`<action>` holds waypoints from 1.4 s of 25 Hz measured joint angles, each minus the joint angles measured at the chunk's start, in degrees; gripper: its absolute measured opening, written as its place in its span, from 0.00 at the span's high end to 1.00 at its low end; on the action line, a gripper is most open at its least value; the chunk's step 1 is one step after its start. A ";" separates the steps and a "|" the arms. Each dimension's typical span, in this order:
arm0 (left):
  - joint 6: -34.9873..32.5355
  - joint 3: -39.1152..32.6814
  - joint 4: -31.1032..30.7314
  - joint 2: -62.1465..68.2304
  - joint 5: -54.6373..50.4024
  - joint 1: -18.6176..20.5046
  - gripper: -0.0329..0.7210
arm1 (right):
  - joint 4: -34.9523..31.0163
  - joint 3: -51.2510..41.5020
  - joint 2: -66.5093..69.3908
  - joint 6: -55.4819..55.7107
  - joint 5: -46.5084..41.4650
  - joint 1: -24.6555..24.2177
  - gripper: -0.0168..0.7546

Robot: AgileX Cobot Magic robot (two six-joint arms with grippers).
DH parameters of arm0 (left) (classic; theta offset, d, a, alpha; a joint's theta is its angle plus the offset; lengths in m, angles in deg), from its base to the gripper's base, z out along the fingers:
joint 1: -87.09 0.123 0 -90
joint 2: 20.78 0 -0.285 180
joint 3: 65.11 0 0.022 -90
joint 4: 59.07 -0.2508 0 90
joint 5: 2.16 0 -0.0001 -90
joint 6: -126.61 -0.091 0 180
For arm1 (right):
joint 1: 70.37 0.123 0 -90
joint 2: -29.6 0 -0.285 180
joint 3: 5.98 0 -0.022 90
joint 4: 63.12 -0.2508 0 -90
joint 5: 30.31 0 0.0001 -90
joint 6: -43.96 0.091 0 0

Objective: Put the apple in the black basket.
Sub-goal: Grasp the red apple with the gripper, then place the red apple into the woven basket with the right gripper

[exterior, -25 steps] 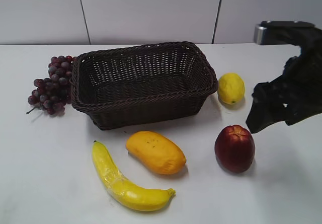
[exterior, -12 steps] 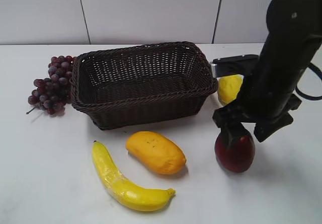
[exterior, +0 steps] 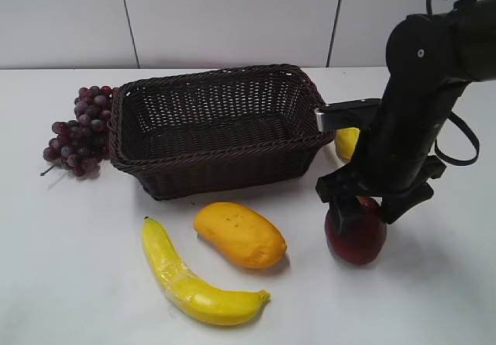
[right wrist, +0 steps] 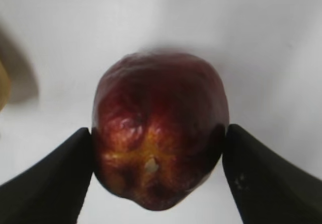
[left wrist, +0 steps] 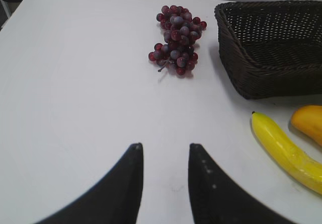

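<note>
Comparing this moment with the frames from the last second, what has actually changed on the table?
The right arm swung in from the right edge and came down over the apple; the right gripper now has its fingers against both sides of it. The apple shifted slightly left. The black basket, grapes, banana and mango stayed put.

A bunch of purple-red grapes [exterior: 77, 130] lay on the white table [exterior: 70, 267] at the far left. A yellow banana [exterior: 190, 279] curved across the near side, with an orange mango [exterior: 239, 235] just beside it to the right, apart from it. A yellow lemon [exterior: 346, 142] sat farther back on the right, partly hidden.
</note>
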 joint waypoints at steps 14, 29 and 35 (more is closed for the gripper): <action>0.00 0.00 0.00 0.00 0.00 0.00 0.64 | 0.30 0.40 0.30 0.00 2.17 0.00 0.25; 0.00 0.00 0.00 0.00 0.00 0.00 0.64 | 4.88 7.45 -4.88 -0.18 -10.74 0.06 0.25; 0.00 0.00 0.00 0.00 0.00 0.00 0.64 | 4.94 19.46 -5.47 -1.25 -15.65 0.06 0.25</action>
